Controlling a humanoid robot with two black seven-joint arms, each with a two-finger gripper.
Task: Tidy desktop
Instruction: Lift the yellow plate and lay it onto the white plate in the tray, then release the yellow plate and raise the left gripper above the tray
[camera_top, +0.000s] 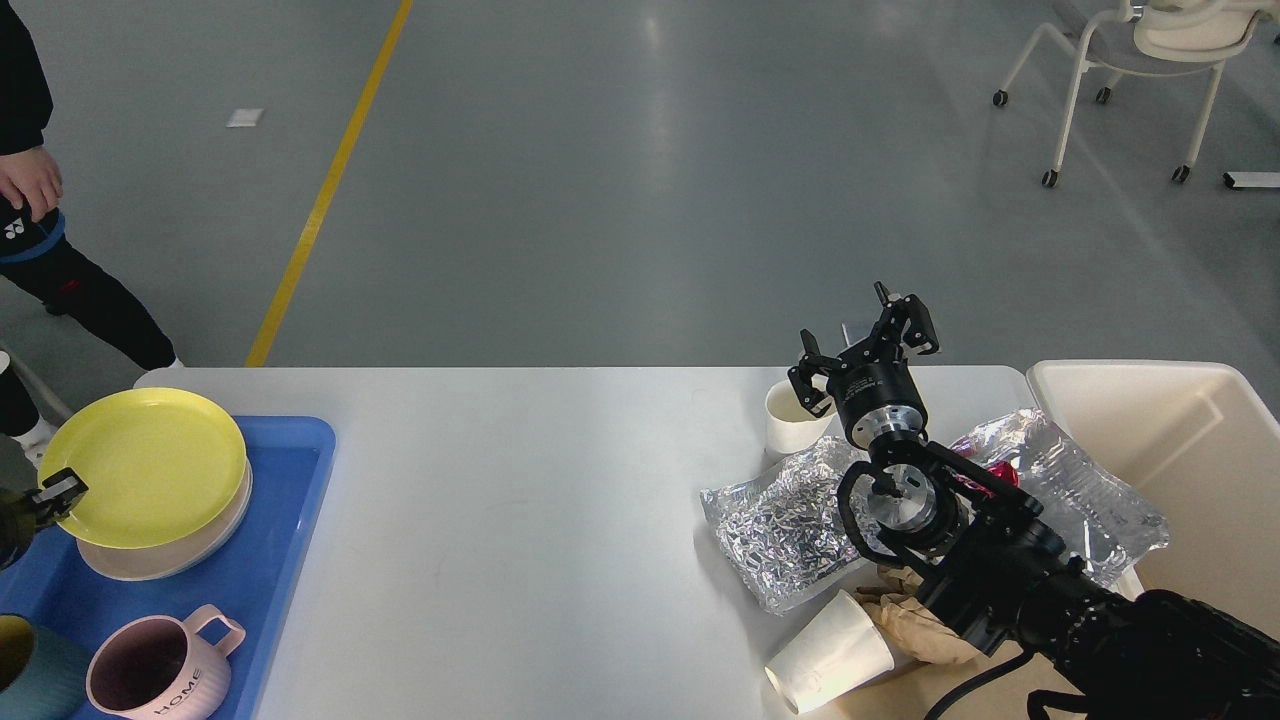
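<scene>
The white desktop spans the view. My left gripper at the far left edge is shut on the rim of a yellow plate. The plate is held just above a white plate in the blue tray. My right gripper is open and empty, raised just above and behind an upright paper cup. Near it lie a silver foil bag, a clear crinkled plastic bag, a tipped paper cup and crumpled brown paper.
A pink mug and a teal cup stand in the tray's front. A cream bin stands at the right edge. A person stands beyond the left corner. A wheeled chair is far back right.
</scene>
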